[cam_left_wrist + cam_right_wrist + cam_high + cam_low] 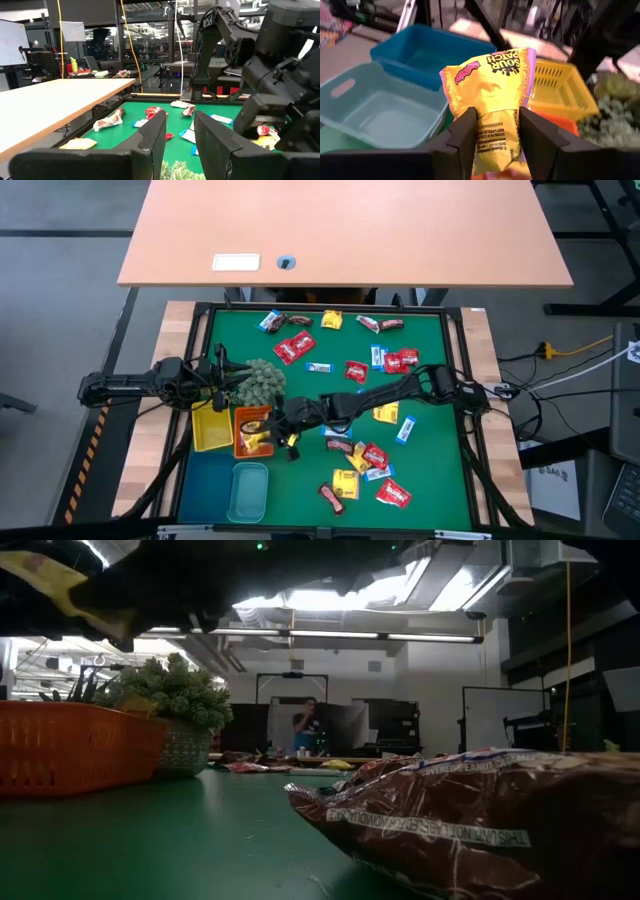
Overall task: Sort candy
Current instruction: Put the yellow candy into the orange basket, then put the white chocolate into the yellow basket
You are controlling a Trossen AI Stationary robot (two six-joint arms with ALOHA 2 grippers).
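My right gripper (277, 430) reaches from the right to the table's left middle and is shut on a yellow candy packet (490, 95), above the orange tray (248, 420). More candy lies scattered on the green mat: red packets (295, 348), blue-white wrappers (405, 430) and a cluster of mixed sweets (365, 465). A dark brown bar (480, 820) lies close to the low camera. My left gripper (180, 122) waits open at the left edge, beside the spiky plant ball (262, 380). My right gripper pinches the yellow packet's near end (495, 132) between its two fingers (465, 135). The fingers come from the table's right, slanting a little downward. The packet sticks out past the fingertips, crumpled, and is lifted clear above the trays.
A yellow tray (210, 430) stands left of the orange one. A teal tray (248, 492) and a blue tray (205, 480) stand toward the near edge. The plant ball sits just behind the trays. A wooden desk (340, 230) lies beyond the far edge.
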